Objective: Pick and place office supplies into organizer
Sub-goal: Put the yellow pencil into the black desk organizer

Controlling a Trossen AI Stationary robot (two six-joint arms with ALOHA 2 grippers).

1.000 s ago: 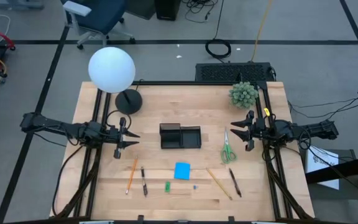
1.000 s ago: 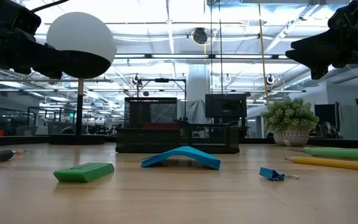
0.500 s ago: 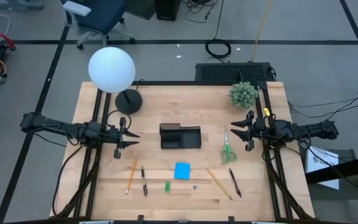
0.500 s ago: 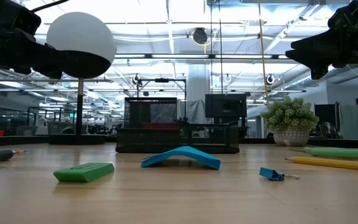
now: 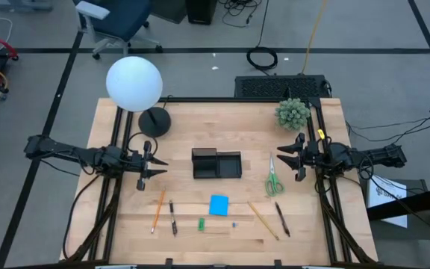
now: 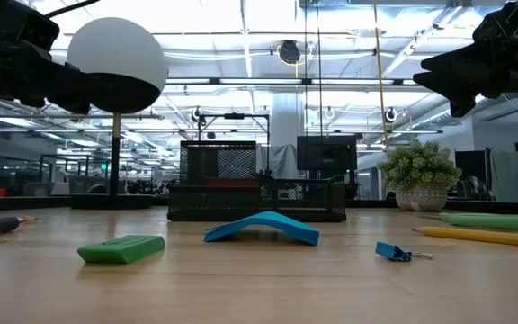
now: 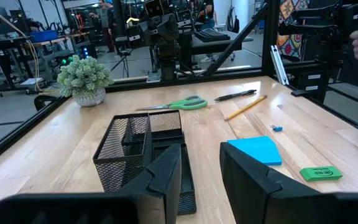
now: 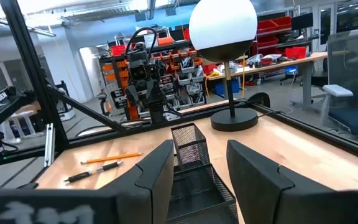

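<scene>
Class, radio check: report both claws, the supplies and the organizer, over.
Left claw and right claw open, empty, flanking the organizer. Pencils, pens, scissors, note pad all on the table. Path unobstructed.

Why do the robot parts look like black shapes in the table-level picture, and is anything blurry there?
Low view: bright ceiling lights behind turn the arms into silhouettes, and the nearest tabletop with the green eraser looks soft. High view: even light, faint shadows only. Wrist views: each arm's own fingers loom large and blurred.
</scene>
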